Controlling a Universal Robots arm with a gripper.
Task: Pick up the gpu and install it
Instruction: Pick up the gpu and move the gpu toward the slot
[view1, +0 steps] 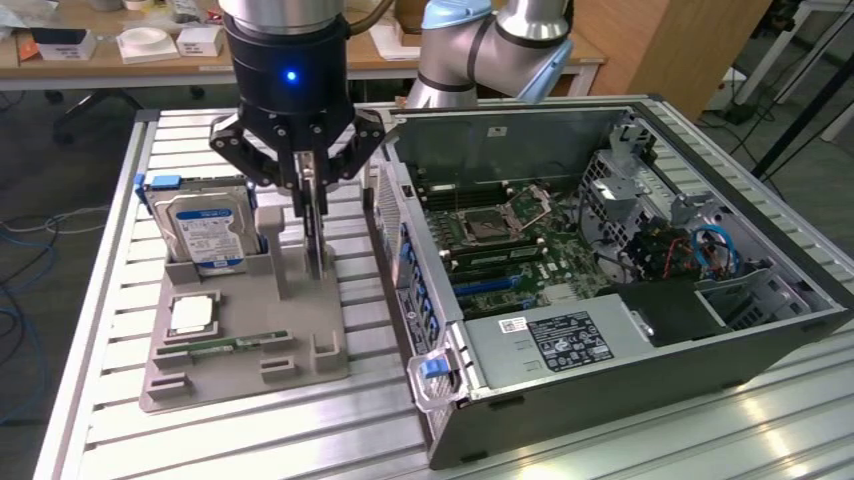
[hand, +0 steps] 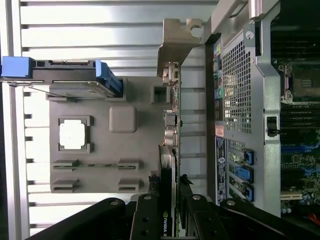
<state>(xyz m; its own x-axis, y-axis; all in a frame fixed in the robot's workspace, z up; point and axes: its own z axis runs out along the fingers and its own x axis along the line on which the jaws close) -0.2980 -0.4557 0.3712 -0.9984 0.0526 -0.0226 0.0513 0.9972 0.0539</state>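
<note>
The gpu (view1: 315, 240) is a thin dark card standing on edge over the grey holder (view1: 310, 352), just beside the open computer case (view1: 534, 130). My gripper (view1: 311, 195) comes down on it from above and is shut on its upper edge. In the wrist view the gpu (hand: 168, 165) runs away from my gripper (hand: 170, 216), ending in its grey metal bracket (hand: 176, 42). Whether its lower edge sits in the holder's slot I cannot tell. The motherboard (view1: 507, 240) with blue slots (view1: 487, 290) lies exposed inside the case.
On the holder stand a silver hard drive (view1: 203, 235) with blue rails, a square chip (view1: 194, 315) and a green memory stick (view1: 220, 347). The slatted metal table (view1: 267, 430) carries everything. The arm's base (view1: 481, 50) rises behind the case.
</note>
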